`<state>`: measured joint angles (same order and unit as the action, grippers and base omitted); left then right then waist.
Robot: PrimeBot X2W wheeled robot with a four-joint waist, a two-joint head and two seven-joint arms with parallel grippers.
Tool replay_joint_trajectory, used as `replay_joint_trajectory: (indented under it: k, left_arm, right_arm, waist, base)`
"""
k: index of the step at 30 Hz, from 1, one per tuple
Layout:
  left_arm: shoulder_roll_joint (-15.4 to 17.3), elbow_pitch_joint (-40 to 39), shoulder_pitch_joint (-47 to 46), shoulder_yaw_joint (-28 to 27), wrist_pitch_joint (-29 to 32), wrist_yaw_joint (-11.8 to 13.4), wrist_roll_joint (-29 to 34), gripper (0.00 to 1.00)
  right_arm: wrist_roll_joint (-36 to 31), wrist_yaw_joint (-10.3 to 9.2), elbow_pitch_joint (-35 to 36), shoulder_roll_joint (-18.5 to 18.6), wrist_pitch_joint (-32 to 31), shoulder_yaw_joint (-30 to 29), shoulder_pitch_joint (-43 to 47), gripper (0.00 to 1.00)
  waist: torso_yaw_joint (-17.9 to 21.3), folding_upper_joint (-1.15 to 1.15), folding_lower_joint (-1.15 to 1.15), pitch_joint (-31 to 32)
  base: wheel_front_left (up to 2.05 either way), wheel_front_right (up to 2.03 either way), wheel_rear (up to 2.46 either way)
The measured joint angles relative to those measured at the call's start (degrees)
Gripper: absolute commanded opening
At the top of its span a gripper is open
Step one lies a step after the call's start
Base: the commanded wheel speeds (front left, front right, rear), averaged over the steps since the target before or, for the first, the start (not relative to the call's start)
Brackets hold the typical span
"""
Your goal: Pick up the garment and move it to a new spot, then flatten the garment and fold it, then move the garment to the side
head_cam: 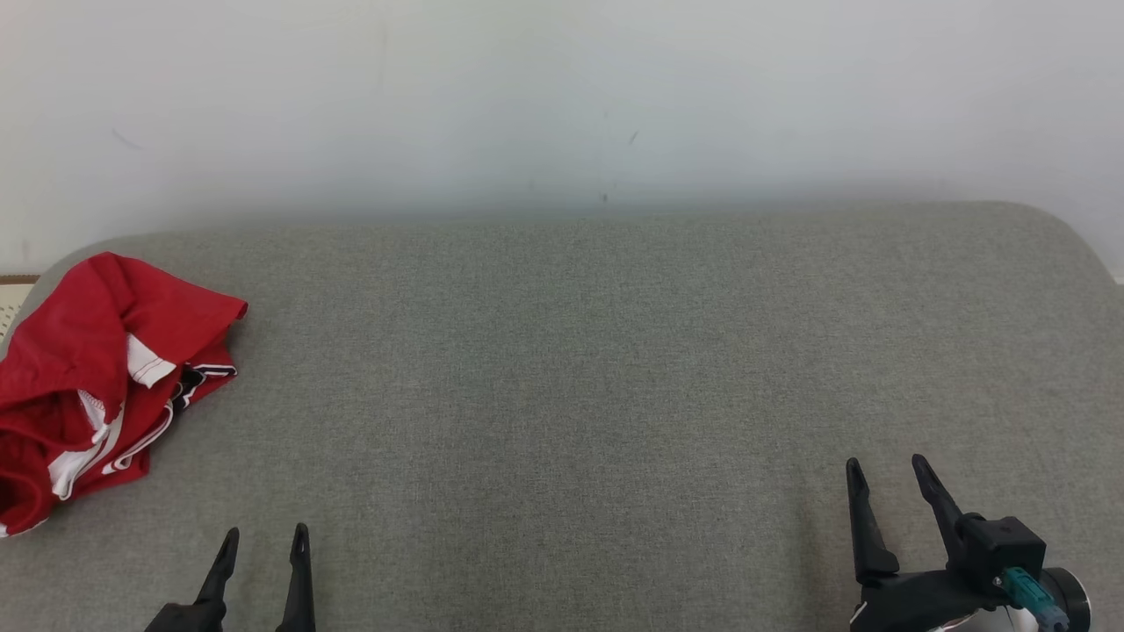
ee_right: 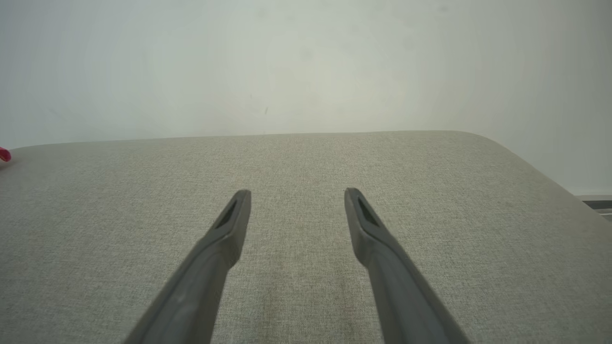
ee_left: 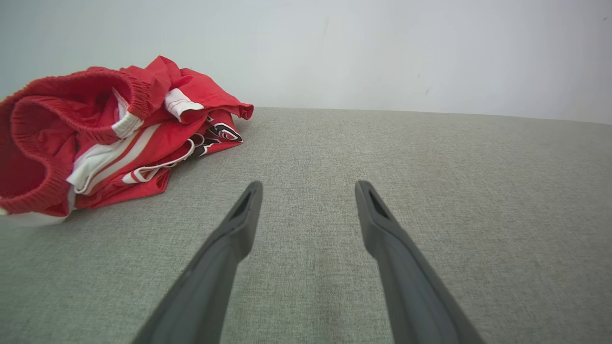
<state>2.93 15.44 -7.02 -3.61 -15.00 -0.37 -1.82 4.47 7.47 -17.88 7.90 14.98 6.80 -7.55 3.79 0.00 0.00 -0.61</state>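
The garment (head_cam: 97, 369) is a crumpled pair of red shorts with white stripes and a black print, heaped at the far left of the grey cushioned surface (head_cam: 571, 369). In the left wrist view the garment (ee_left: 105, 138) lies ahead and to the left of my fingers, elastic waistband uppermost. My left gripper (head_cam: 266, 534) stands open near the front edge, a little right of the heap and apart from it. My right gripper (head_cam: 887, 463) is open at the lower right, nothing between its fingers. A red sliver of the garment (ee_right: 4, 154) peeks in at the right wrist view's left edge.
A pale wall (head_cam: 562, 96) rises directly behind the surface. The surface rounds off at its far right corner (head_cam: 1062, 228). Wide bare fabric stretches between the garment and my right gripper.
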Motion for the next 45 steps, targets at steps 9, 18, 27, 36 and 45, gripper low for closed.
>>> replay_joint_trajectory:
  k: [9, 18, 27, 36, 45]
  left_arm:
    - [-0.02, 0.51, 0.01, -0.42, 0.0, 0.04, -0.19, 1.0]
    - [-0.02, 1.44, 0.07, -1.07, -0.02, 1.07, -2.68, 1.0]
    - [-0.03, 2.59, 1.07, -2.58, -0.01, 1.74, -2.57, 1.0]
    - [-0.05, 3.7, 3.24, -5.27, -0.02, 1.98, -2.41, 1.0]
    - [-0.03, 3.46, 4.17, -6.93, -0.01, 1.99, -2.41, 1.0]
  right_arm:
    - [-0.04, 0.0, -0.11, -0.3, 0.0, 0.05, 0.54, 1.0]
    - [2.11, 0.0, -0.33, -0.01, 0.14, 3.83, 0.65, 1.0]
    - [2.71, 0.0, -1.14, 0.89, 0.15, 8.23, -0.68, 1.0]
    - [5.59, 0.0, -3.43, 0.22, 0.15, 12.49, -2.75, 1.0]
    - [5.67, 0.0, -4.54, -0.1, 0.15, 13.5, -2.9, 1.0]
  waist:
    - [-0.65, 0.0, 0.0, 0.06]
    - [-4.38, 0.0, 0.0, 0.02]
    - [-11.79, 0.0, 0.0, 0.06]
    - [-21.58, 0.0, 0.0, 0.39]
    - [-28.92, 0.0, 0.0, 0.99]
  base:
    - [0.0, 0.0, 0.0]
    - [0.0, 0.0, 0.0]
    - [0.0, 0.0, 0.0]
    - [0.0, 0.0, 0.0]
    - [0.0, 0.0, 0.0]
